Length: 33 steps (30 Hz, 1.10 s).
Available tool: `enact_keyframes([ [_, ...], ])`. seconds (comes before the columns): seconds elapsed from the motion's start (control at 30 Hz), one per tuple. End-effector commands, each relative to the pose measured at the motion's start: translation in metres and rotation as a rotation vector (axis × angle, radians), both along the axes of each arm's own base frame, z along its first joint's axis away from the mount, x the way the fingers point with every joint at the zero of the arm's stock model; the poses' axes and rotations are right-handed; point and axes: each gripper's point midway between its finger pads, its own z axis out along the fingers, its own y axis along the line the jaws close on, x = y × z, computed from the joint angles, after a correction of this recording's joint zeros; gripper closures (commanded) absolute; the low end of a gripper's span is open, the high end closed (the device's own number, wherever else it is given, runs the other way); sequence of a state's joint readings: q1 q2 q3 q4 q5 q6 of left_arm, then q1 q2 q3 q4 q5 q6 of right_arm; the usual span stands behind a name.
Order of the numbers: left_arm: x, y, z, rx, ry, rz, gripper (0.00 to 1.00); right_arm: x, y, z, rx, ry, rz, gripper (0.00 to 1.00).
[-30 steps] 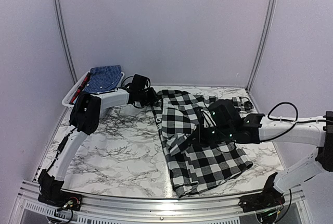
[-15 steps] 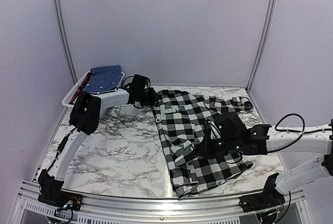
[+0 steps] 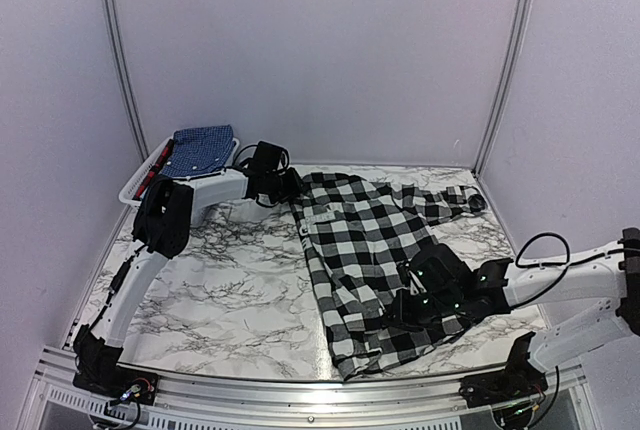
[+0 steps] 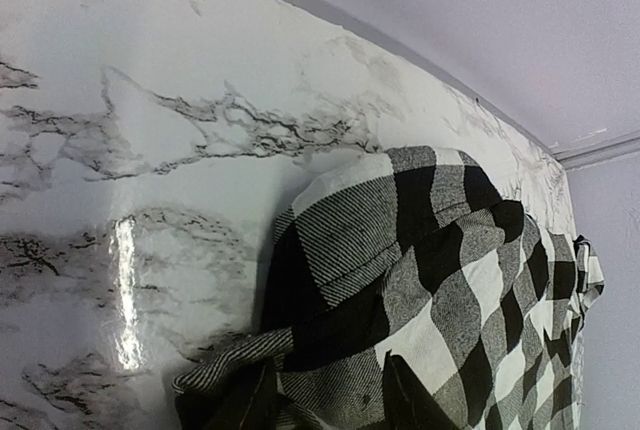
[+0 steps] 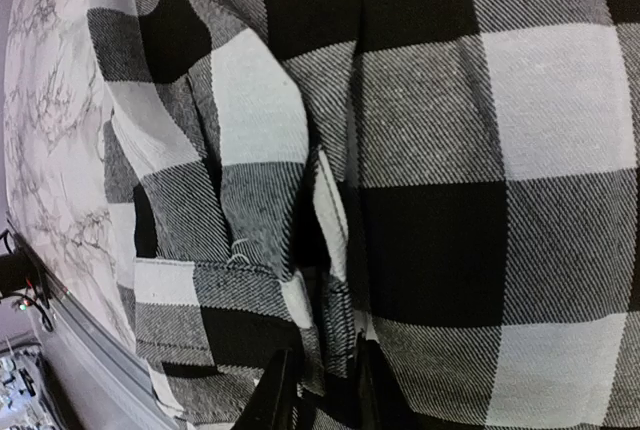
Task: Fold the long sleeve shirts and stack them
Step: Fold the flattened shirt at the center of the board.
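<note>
The black-and-white checked shirt [image 3: 355,235] lies spread on the marble table, running from the far middle to the near right. My left gripper [image 3: 290,188] is part open at its far left corner; in the left wrist view the cloth [image 4: 440,280] lies in front of the gripper [image 4: 330,405]. My right gripper [image 3: 400,312] sits low on the shirt's near part, opening on a fold of the fabric [image 5: 450,150] in the right wrist view [image 5: 320,395]. One sleeve [image 3: 440,200] stretches to the far right. The blue printed shirt [image 3: 200,148] lies folded on the basket at the far left.
The white slotted basket [image 3: 135,190] stands at the far left corner with a red item [image 3: 150,172] along its side. Bare marble table [image 3: 220,270] lies left of the checked shirt. Walls close in the back and both sides. A metal rail [image 3: 300,390] runs along the near edge.
My right gripper has moved toward the near edge, drawing the bunched fold with it, so the checked shirt now lies flatter and longer. The left arm has not moved.
</note>
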<state>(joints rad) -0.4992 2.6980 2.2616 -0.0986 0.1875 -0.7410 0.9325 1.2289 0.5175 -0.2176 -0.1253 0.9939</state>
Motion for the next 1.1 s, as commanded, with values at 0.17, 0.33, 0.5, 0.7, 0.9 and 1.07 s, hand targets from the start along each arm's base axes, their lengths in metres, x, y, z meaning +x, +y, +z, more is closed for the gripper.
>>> enact_keyframes([
  [0.17,0.001,0.000,0.122,-0.028,-0.181,-0.054,0.55,0.016,0.001,0.028,-0.056,-0.096,-0.021,0.55],
  [0.33,-0.020,0.005,0.165,-0.034,-0.217,-0.069,0.58,0.026,0.000,0.053,-0.139,-0.185,-0.046,0.56],
  [0.5,-0.069,-0.015,0.161,-0.036,-0.162,-0.156,0.66,0.033,0.019,0.053,-0.170,-0.217,-0.042,0.78],
  [0.7,-0.148,-0.044,0.126,-0.007,-0.053,-0.240,0.69,0.043,0.037,0.042,-0.165,-0.231,-0.035,0.90],
  [0.9,-0.205,-0.048,0.094,-0.047,0.023,-0.254,0.72,0.010,0.070,0.024,-0.197,-0.217,0.072,0.92],
  [1.07,-0.224,-0.039,0.059,-0.043,0.090,-0.257,0.72,-0.019,0.089,0.012,-0.240,-0.219,0.126,0.91],
])
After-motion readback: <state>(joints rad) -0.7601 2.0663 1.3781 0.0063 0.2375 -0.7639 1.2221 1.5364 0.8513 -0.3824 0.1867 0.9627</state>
